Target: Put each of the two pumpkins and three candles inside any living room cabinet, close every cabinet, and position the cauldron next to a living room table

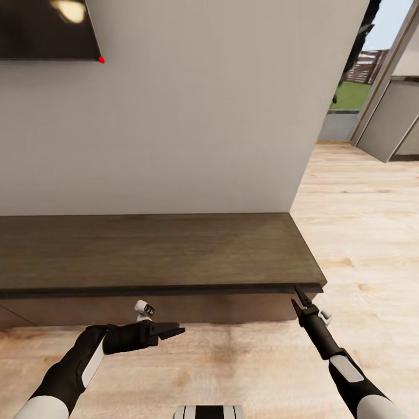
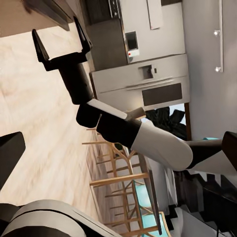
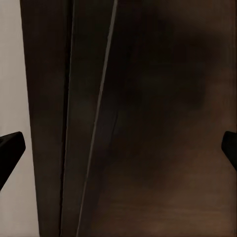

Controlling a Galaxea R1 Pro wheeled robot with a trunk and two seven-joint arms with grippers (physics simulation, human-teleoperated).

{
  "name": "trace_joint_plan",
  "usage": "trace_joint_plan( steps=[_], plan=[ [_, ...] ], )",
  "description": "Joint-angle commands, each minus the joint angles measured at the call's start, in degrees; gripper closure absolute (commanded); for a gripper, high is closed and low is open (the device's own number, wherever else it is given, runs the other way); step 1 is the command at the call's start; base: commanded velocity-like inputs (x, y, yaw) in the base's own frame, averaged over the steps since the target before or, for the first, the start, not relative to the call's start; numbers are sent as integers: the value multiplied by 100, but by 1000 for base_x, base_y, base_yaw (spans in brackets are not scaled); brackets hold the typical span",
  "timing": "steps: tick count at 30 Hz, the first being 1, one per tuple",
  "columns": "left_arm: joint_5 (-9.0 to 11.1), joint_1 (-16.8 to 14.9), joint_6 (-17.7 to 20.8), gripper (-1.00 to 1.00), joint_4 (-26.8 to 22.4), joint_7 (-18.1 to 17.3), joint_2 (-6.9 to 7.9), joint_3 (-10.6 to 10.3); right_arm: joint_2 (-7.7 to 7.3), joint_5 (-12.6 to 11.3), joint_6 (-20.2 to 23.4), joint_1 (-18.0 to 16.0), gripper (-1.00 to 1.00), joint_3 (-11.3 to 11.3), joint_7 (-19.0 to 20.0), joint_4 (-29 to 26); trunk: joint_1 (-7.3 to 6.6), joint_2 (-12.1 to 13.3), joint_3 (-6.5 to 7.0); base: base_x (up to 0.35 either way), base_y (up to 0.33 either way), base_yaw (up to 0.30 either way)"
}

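- In the head view the cabinet (image 1: 151,250), long, low and dark brown, runs along the white wall (image 1: 192,116) from 9 o'clock to about 3 o'clock, its flat fronts flush and closed under the top edge.
- The right pincer (image 1: 298,299) sits at 4 o'clock, its tip at the cabinet's top front edge near the right corner; from here I cannot tell its spread.
- The left wrist view settles it: the right pincer (image 2: 61,42) has its two black fingers apart, with nothing between them, close to the cabinet's edge.
- The right wrist view looks close at the dark wood front (image 3: 148,123), with its own fingertips (image 3: 10,148) wide apart at either side.
- The left pincer (image 1: 172,332) hovers at 7 o'clock over the floor, pointing right, fingers wide apart and empty.
- The floor (image 1: 361,233) is pale wood planks; a dark screen (image 1: 46,29) hangs at 11 o'clock, and a glass door (image 1: 361,64) shows grass at 1 o'clock.
- The left wrist view adds wooden chairs (image 2: 123,177) and a white kitchen unit (image 2: 143,84).
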Motion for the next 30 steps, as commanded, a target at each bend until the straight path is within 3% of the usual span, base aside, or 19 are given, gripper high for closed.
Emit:
trace_joint_plan(
  steps=[1, 17, 18, 30],
  plan=[
    [25, -2, 61, -100, 0, -9, 8, -19, 0, -47, 60, -3, -100, -1, 17, 5, -1, -2, -4, 35, -1, 0],
    [32, -2, 61, -100, 0, -9, 10, -19, 8, -47, 57, -3, -100, 5, 8, 7, -1, -2, -4, 33, 0, 0],
    [32, -2, 61, -100, 0, -11, 10, -22, 9, -47, 54, -3, 100, 5, 8, 7, -1, -2, -4, 0, 0, 0],
    [32, -2, 61, -100, 0, -16, 10, -20, 9, -41, 59, -3, 100, 6, -27, 7, -1, -2, -4, -26, 0, 0]
  ],
)
